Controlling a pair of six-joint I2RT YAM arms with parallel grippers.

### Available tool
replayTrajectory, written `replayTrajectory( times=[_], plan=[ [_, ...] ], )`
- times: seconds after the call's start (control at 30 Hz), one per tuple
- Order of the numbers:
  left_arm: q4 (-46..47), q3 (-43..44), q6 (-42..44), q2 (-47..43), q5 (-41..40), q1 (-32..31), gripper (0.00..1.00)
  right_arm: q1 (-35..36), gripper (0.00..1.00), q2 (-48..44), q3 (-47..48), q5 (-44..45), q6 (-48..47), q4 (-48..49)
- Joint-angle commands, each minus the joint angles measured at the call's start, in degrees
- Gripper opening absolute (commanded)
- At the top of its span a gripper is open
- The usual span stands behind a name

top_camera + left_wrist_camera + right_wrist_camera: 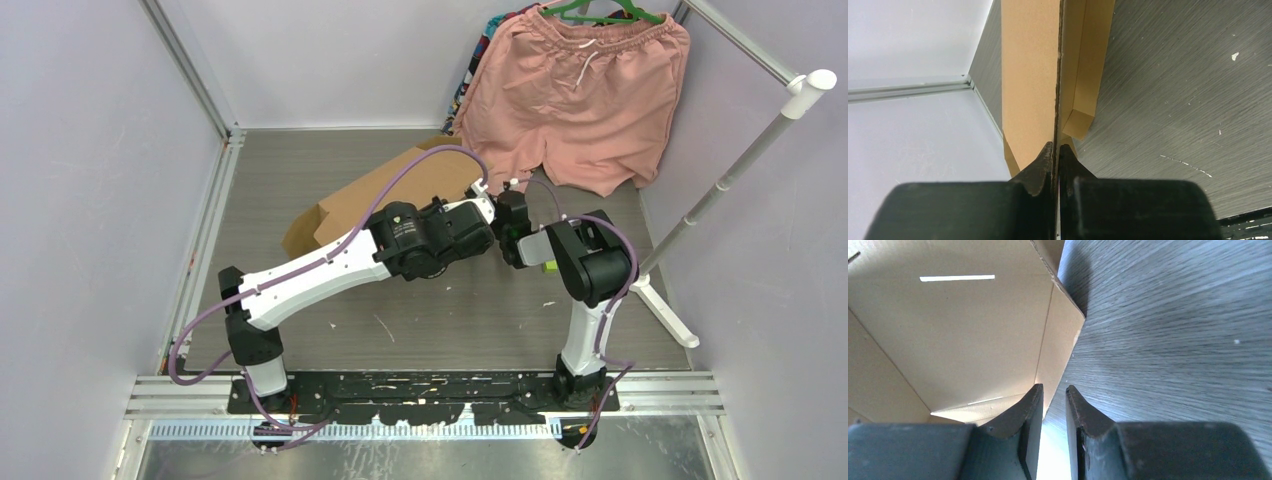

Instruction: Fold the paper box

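We judge the paper box, near the pink shorts, light yet stiff, best pinched at flap edges; our left gripper is clenched on one edge, right gripper slightly parted, empty

The left arm stretches forward and right, the left claw pinched tight on the box edge. The right arm rises, bends, points left; the right claw is slightly parted, empty.
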Motion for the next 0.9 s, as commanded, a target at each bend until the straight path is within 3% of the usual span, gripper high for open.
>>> replayTrajectory(
  times=[0.0,0.47,0.87],
  plan=[
    [-0.18,2.39,-2.21,-0.32,-0.24,-0.46,0.03,-1.89,0.29,-3.72,-1.32,-1.78,0.45,4.44],
    [-0.89,2.92,-2.41,0.40,0.64,-0.70,0.03,-3.74,0.30,-4.35,-2.23,-2.80,0.32,4.11],
    [-1.14,3.38,-2.15,0.58,2.35,-0.85,0.03,-8.97,0.30,-5.06,4.00,-4.70,-0.96,-2.14]
  ],
)
